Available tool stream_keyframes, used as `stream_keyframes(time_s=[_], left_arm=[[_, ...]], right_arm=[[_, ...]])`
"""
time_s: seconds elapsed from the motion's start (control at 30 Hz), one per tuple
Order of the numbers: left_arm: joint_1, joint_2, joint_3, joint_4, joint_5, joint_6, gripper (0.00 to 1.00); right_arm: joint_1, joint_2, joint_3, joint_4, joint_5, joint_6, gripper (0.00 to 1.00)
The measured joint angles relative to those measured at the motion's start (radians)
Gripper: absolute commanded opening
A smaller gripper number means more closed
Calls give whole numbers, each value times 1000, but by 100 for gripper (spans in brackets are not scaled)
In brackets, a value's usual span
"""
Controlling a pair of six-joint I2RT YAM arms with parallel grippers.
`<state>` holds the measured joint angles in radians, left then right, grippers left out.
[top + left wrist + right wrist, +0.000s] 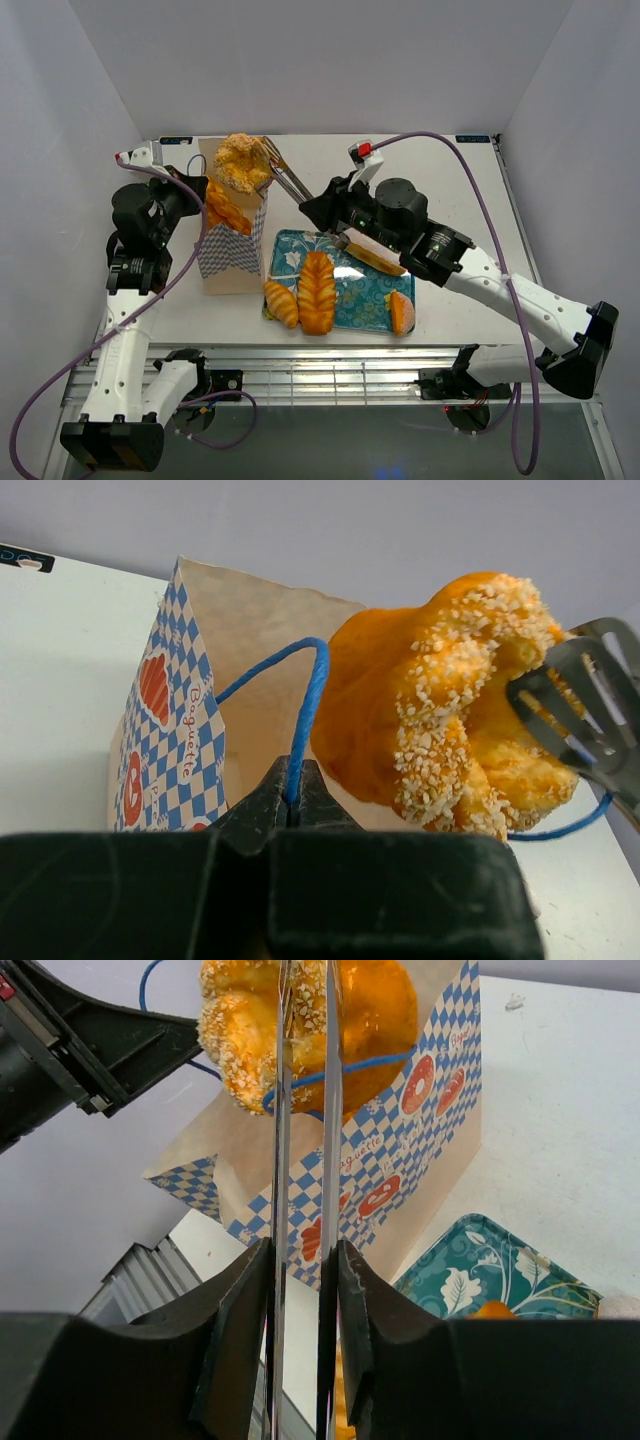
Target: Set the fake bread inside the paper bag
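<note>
The paper bag [232, 250] stands upright left of the tray, with pastries [228, 208] inside it. My left gripper [293, 795] is shut on the bag's blue cord handle [308, 700] and holds it up. My right gripper [303, 1250] is shut on metal tongs [283, 1160]. The tongs' tips [590, 720] pinch a sugared ring doughnut [440, 700], a piece of the fake bread, right over the bag's open mouth [241, 162]. More fake bread lies on the tray: a croissant [281, 302], a braided loaf [317, 290], a bun [402, 312] and a long piece [375, 258] under my right arm.
The teal floral tray [365, 298] sits at the table's near edge, right of the bag. White walls close in the table on the left, back and right. My left arm [140, 230] stands close beside the bag.
</note>
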<state>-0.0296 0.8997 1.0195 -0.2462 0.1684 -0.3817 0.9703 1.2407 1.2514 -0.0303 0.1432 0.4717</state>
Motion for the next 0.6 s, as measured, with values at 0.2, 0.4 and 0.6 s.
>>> stream_keyframes(time_s=[0.2, 0.4, 0.6], left_arm=[[0, -2, -24, 19, -5, 7, 0], [-2, -15, -43, 37, -24, 23, 0], [-21, -43, -49, 33, -103, 53, 0]], right_arm=[[-1, 84, 64, -48, -43, -16, 43], [-1, 151, 114, -61, -77, -16, 46], [-1, 182, 186, -90, -91, -19, 48]])
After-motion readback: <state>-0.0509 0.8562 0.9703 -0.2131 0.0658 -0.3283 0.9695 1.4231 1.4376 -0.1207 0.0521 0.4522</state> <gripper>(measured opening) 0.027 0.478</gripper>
